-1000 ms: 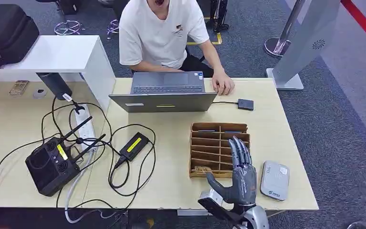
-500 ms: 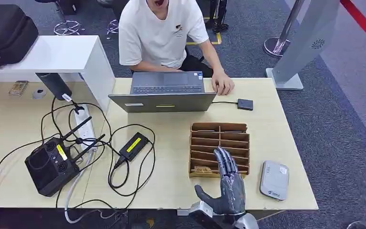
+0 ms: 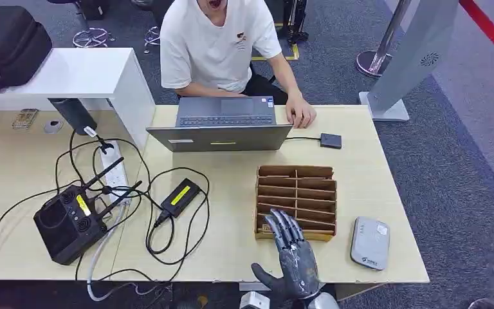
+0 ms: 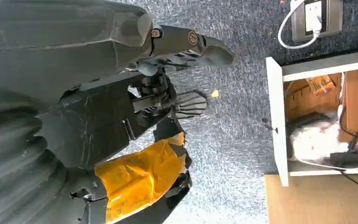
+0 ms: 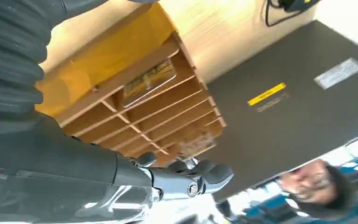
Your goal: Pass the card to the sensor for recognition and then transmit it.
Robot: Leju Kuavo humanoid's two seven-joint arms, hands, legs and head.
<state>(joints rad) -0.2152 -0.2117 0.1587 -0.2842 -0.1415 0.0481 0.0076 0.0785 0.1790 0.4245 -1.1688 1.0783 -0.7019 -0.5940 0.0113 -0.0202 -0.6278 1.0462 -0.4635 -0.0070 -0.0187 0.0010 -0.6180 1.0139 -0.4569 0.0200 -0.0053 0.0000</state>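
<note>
One hand up over the desk for you: the right hand (image 3: 294, 254) sits at the near edge of the table (image 3: 231, 251), fingers spread wide, holding nothing, fingertips reaching over the near-left corner of the wooden card rack (image 3: 296, 201). Your card (image 5: 149, 82) stands upright in the rack's nearest left slot, just beside those fingertips, w/ no contact you can confirm. The grey sensor (image 3: 369, 243) lies flat on the table right of the rack, apart from the hand. A person (image 3: 222, 45) sits opposite w/ one hand beside the laptop (image 3: 220, 129). Left hand (image 4: 158, 93) hangs below table level over the carpet; can't tell its state from the wrist view.
</note>
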